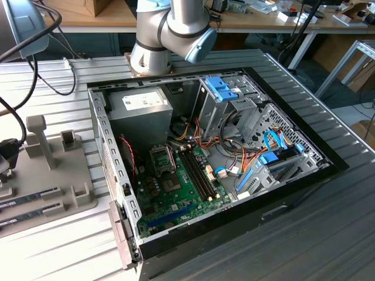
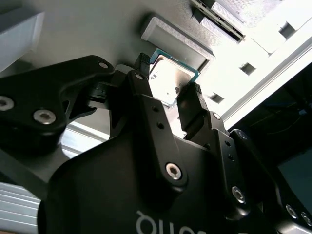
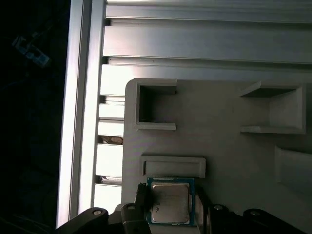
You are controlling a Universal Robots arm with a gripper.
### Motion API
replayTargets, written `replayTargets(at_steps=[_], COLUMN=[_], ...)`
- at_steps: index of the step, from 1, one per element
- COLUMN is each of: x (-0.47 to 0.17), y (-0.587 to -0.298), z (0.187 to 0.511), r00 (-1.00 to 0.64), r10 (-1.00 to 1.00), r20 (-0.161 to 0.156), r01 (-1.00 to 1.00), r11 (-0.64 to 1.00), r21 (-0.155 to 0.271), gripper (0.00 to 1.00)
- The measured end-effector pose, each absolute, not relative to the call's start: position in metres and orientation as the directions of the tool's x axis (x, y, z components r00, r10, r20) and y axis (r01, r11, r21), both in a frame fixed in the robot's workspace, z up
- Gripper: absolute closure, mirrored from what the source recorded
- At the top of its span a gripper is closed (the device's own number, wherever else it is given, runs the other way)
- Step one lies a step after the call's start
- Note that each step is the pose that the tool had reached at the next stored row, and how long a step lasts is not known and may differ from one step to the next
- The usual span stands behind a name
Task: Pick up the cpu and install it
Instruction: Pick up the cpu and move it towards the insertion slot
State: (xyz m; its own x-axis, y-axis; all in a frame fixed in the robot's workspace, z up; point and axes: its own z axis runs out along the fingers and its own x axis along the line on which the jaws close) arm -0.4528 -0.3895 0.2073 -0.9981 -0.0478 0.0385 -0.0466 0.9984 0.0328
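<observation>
While the gripper [image 2: 168, 84] sat astride the cpu [image 2: 171, 74], it could not be told whether it was clamped on the chip or merely bracketing it. In both wrist views the cpu [image 3: 169, 204] lay flat, silver lid up and green rim showing, on the grey fixture plate [image 3: 224, 161], just beside a low raised bar [image 3: 173, 166]. The plate rested on the slatted table [image 3: 204, 44].

In the exterior view the fixture plate [image 1: 79, 196] lay at nine o'clock from the open computer case [image 1: 293, 196]. The motherboard [image 1: 179, 202] sat in the case floor toward seven o'clock. The arm [image 1: 176, 26] rose at twelve o'clock from the case.
</observation>
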Motion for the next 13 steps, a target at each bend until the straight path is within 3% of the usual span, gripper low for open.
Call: replayTargets(at_steps=[13], x=[-0.4529], y=[-0.3895], z=[0.2124], r00=[-0.998], r10=[-0.048], r20=[0.039], r01=[-0.047], r11=[0.998], r21=[0.033], gripper=[0.53])
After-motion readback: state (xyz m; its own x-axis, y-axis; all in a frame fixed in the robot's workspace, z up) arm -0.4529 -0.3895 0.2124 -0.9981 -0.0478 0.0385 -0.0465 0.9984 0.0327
